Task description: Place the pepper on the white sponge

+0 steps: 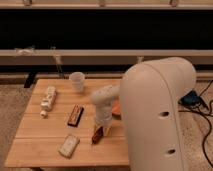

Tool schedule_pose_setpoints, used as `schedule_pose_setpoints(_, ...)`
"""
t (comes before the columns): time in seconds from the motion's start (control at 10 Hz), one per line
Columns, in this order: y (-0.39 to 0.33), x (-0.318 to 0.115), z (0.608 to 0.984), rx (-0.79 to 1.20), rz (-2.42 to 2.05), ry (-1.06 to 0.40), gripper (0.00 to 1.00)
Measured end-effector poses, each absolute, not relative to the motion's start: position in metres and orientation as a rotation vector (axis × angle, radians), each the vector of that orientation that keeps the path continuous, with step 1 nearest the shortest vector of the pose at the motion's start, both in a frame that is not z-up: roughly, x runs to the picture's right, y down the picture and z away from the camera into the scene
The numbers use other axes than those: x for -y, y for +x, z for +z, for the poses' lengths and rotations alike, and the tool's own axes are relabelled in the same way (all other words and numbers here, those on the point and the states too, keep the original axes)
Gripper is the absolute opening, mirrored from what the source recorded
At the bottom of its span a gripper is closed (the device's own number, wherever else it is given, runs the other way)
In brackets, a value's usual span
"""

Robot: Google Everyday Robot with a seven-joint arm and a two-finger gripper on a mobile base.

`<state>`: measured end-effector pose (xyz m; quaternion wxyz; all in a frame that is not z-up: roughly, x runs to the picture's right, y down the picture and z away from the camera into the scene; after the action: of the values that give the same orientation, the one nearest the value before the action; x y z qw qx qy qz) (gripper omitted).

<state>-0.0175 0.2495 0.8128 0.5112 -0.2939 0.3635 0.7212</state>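
Gripper (101, 126) low over the wooden tabletop (45, 125), jaws closing around the pepper (97, 135), pod nearly upright, white sponge (68, 146) lying near, not touching.

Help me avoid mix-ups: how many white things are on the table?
3: white sponge front-left, patterned bottle at the left edge, cup at the back. The arm may hide more. The gripper is at the pepper, right of the sponge.
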Motion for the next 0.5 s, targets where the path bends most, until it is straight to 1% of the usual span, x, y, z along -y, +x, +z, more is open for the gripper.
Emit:
schedule_pose_setpoints(0.1,-0.015,-0.245,0.811,-0.862,1.744,-0.708,0.12)
schedule_pose_setpoints(0.2,-0.012,-0.236,0.807,-0.84,1.76,-0.706,0.04)
schedule_pose_setpoints(0.3,-0.009,-0.22,0.797,-0.807,1.769,-0.698,0.0)
schedule_pose_setpoints(0.5,-0.006,-0.191,0.778,-0.753,1.774,-0.683,0.0)
